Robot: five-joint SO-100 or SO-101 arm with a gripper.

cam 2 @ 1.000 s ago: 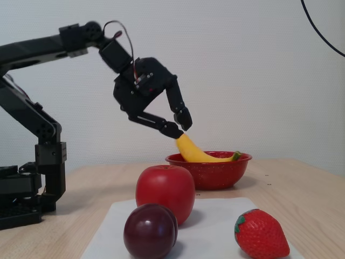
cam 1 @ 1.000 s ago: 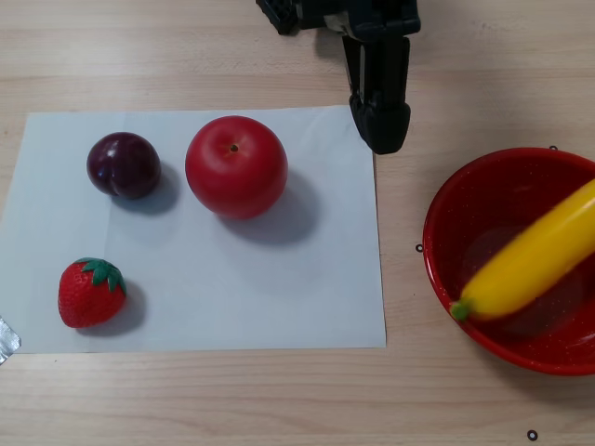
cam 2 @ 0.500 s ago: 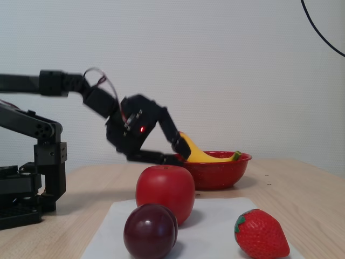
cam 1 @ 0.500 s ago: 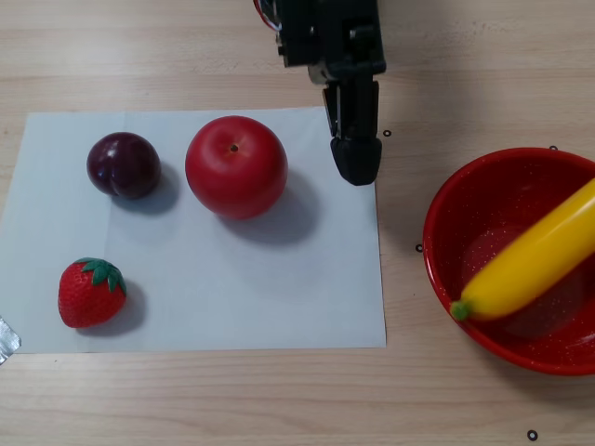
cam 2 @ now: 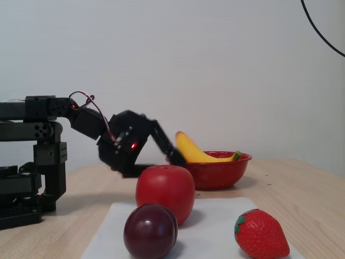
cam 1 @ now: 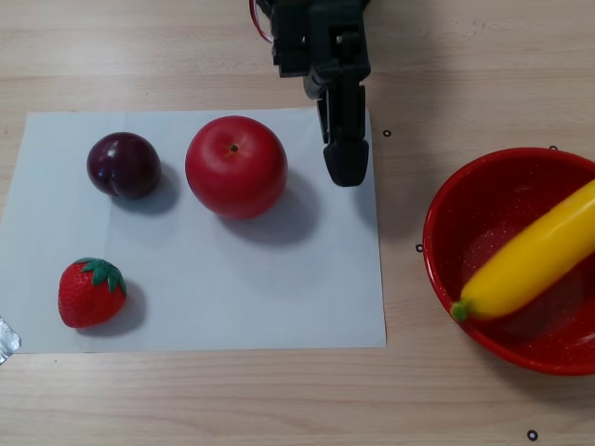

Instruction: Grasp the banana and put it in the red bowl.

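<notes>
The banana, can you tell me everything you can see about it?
The banana is long, curved, shiny yellow and looks like plastic, with a small green tip at its lower end in the other view. It lies slanted in the red bowl, green tip near the rim and the far end sticking up over the opposite side and cut off by the picture's edge. In the fixed view it pokes above the bowl. Only the bowl touches it; the gripper is away, over the white paper.

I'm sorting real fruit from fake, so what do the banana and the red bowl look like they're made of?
The banana looks like glossy moulded plastic: an even, unblemished yellow skin with a soft sheen. The red bowl looks like hard glazed or enamelled ware, possibly melamine: shiny, with fine white speckles inside.
</notes>
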